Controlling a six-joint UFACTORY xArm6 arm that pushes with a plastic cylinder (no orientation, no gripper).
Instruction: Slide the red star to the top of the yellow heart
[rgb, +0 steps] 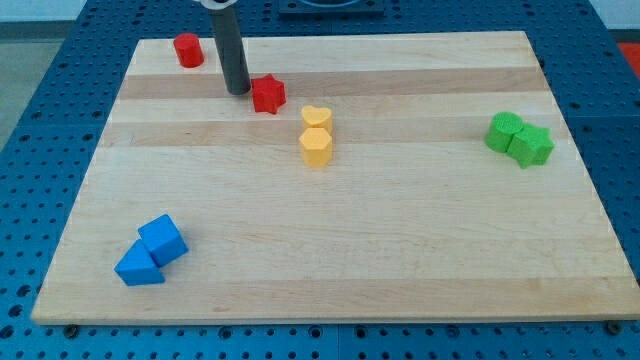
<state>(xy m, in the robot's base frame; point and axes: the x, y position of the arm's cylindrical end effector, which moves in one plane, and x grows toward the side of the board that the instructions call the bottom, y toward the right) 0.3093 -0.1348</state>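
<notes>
The red star (268, 95) lies on the wooden board near the view's top, left of centre. The yellow heart (316, 117) sits just to its lower right, a small gap apart. A yellow hexagon block (316, 146) touches the heart from below. My tip (238, 91) stands just left of the red star, close to its left edge or touching it; I cannot tell which.
A red cylinder (188, 50) stands at the view's top left. Two green blocks (519, 139) sit together at the right. A blue cube (163, 240) and a blue triangle (139, 267) sit together at the bottom left. The board's (400, 250) edges border a blue perforated table.
</notes>
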